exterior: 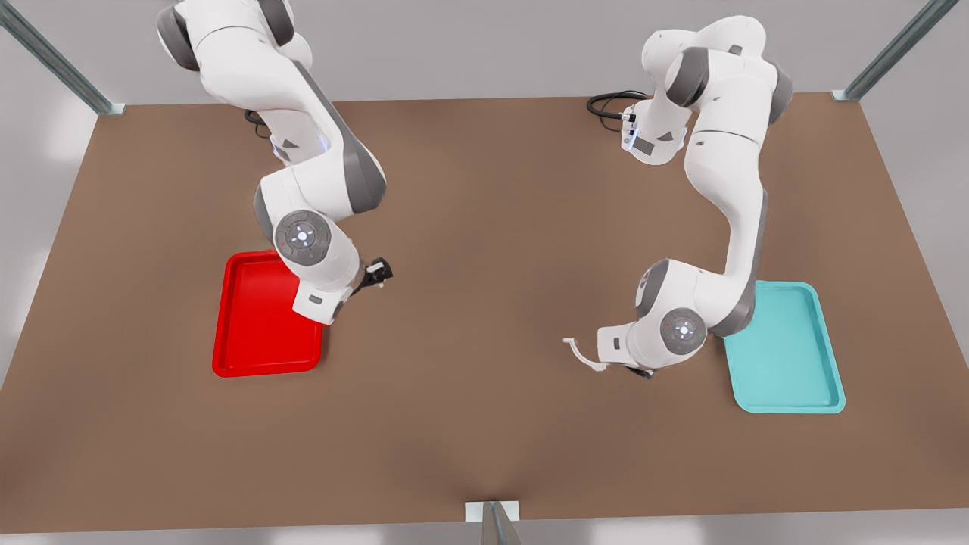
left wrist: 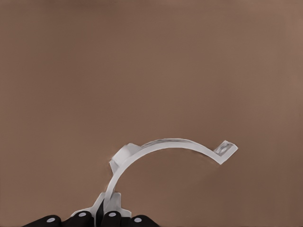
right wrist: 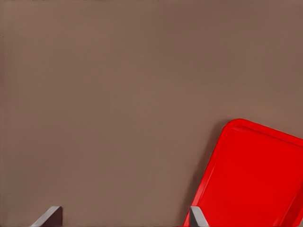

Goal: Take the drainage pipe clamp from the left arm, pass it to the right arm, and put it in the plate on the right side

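The left gripper point(left wrist: 105, 218), at the front view's right beside the teal tray point(exterior: 787, 352), pinches one end of the thin white C-shaped plastic clamp point(left wrist: 165, 144), leaving its arc free for the handover. The right gripper point(right wrist: 125, 218) waits with fingers wide apart at the red rectangular tray point(right wrist: 255, 175), well apart from the clamp.

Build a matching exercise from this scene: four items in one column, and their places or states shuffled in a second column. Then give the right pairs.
Column one:
1. drainage pipe clamp
2. red plate
3. teal tray
4. right gripper

Column two:
A. lies flat on the front view's right, nothing in it
B. open, beside the red plate's edge
C. pinched at one end by the left gripper
D. lies on the front view's left, partly under an arm

Pairs: 1-C, 2-D, 3-A, 4-B
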